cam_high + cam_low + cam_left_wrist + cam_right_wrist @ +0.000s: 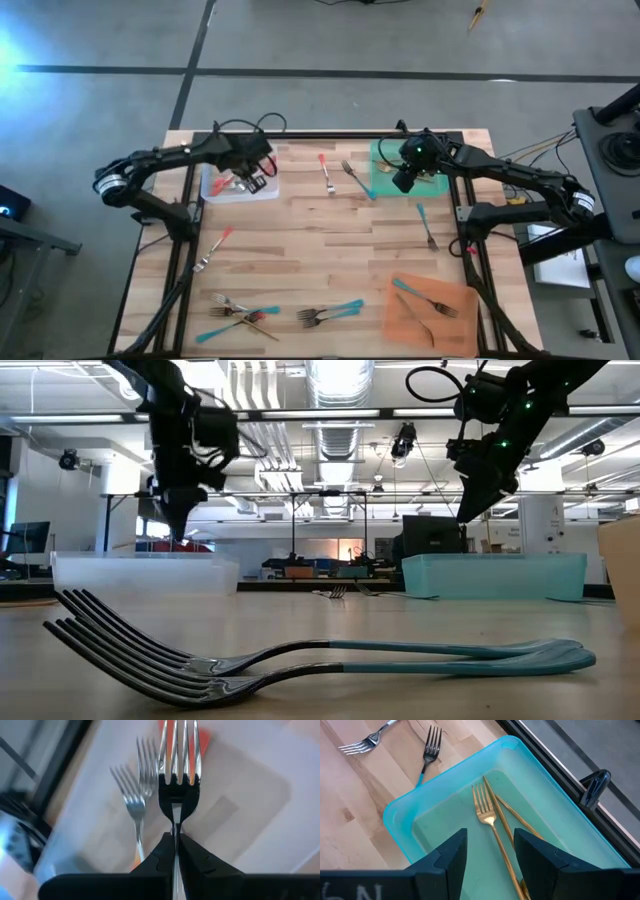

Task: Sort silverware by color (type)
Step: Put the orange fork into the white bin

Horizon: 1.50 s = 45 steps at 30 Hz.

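My left gripper [252,178] hangs over the clear tray [268,192] at the table's far left, shut on a fork [178,770]. Its handle is hidden by the fingers. At least three more forks [135,802] lie in that tray, with red handles [222,186]. My right gripper [490,855] is open above the green tray [405,820] at the far right, touching nothing. Three gold pieces, one clearly a fork, lie in that tray. In the low view, the left arm [180,460] and the right arm [485,460] both reach down over their trays. My left gripper pinches the fork between its two fingers [162,852] at the neck [176,812], just behind the tines. It comes from above, pointing down, with the fingers lying along the fork. The tines stick out past the fingertips toward the tray floor; whether they touch it, I cannot tell.
Loose forks lie on the wood: a red-handled one [326,172] and a teal one [357,180] between the trays, a teal one [426,225], a red one [213,250], and clusters [240,318] [330,314] near the front edge. An orange tray [460,320] holds forks near right.
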Motion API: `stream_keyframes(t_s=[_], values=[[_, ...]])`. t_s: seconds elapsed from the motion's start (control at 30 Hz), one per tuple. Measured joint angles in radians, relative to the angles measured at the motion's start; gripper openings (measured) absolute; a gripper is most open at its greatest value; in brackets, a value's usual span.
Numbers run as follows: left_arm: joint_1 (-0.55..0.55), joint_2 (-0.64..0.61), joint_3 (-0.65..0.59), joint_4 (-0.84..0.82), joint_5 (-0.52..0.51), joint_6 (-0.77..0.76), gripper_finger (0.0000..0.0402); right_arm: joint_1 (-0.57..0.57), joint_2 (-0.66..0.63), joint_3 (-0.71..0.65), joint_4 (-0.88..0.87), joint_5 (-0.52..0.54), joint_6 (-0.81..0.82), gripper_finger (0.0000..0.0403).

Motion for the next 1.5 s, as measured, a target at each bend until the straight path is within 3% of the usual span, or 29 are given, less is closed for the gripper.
stream_keyframes(t_s=[0.27, 0.5, 0.73, 0.87, 1.0, 1.2, 1.37, 1.5], values=[[0.025, -0.005, -0.042, -0.001, -0.022, -0.006, 0.0003, 0.0, 0.0, 0.0, 0.0, 0.0, 0.0, 0.0153], [0.023, -0.006, -0.047, 0.011, -0.018, -0.048, 0.0074, 0.0, 0.0, 0.0, 0.0, 0.0, 0.0, 0.0153], [-0.018, -0.053, -0.033, -0.09, 0.211, -0.135, 0.016, 0.0, 0.0, 0.0, 0.0, 0.0, 0.0, 0.0153], [-0.135, -0.13, -0.045, -0.11, 0.23, -0.244, 0.017, 0.0, 0.0, 0.0, 0.0, 0.0, 0.0, 0.0153], [-0.318, -0.21, -0.069, -0.121, 0.165, -0.423, 0.017, 0.0, 0.0, 0.0, 0.0, 0.0, 0.0, 0.0153], [-0.634, -0.27, -0.148, -0.186, 0.07, -0.88, 0.0171, 0.0, 0.0, 0.0, 0.0, 0.0, 0.0, 0.0153], [-0.832, -0.264, -0.244, -0.238, 0.161, -1.266, 0.0171, 0.0, 0.0, 0.0, 0.0, 0.0, 0.0, 0.0153], [-0.935, -0.245, -0.283, -0.232, 0.263, -1.388, 0.0171, 0.0, 0.0, 0.0, 0.0, 0.0, 0.0, 0.0153]])
